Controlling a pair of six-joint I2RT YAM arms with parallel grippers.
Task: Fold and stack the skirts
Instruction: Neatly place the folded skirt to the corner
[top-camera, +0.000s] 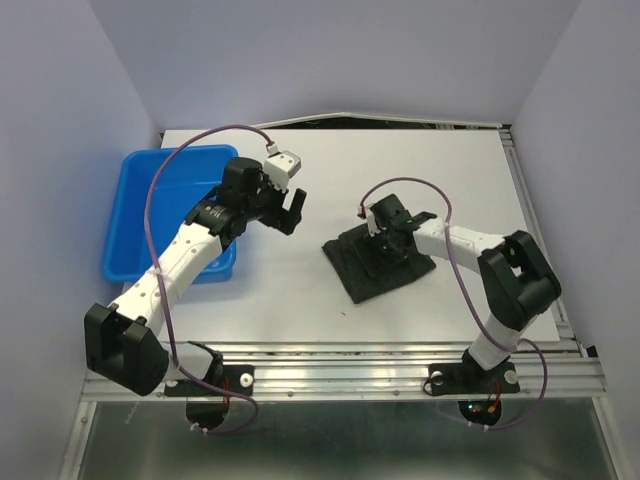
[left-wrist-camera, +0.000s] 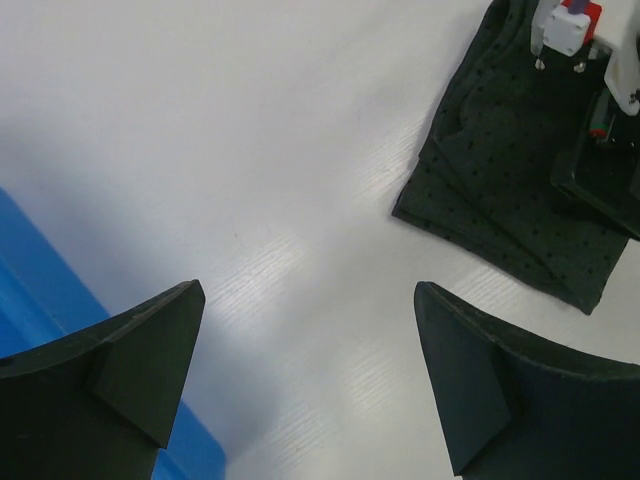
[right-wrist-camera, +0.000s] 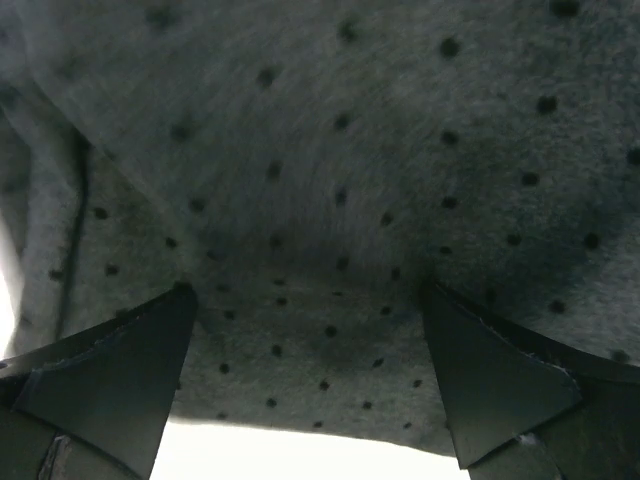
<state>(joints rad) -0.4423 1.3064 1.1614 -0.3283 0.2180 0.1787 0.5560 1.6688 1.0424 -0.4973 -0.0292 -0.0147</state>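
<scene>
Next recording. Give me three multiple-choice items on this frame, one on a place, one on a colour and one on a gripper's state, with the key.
1. Where do the folded skirts lie?
A. in the tub
B. on the table, under the right gripper
C. in the left gripper

2. What colour is the tub?
A. blue
B. red
C. green

3. The left gripper is:
A. shut on cloth
B. open and empty above bare table
C. shut and empty

Key: B, the top view shows the cloth right of the tub beneath that arm; A, its walls are bright blue; B, the left wrist view shows fingers spread with only tabletop between them.
</scene>
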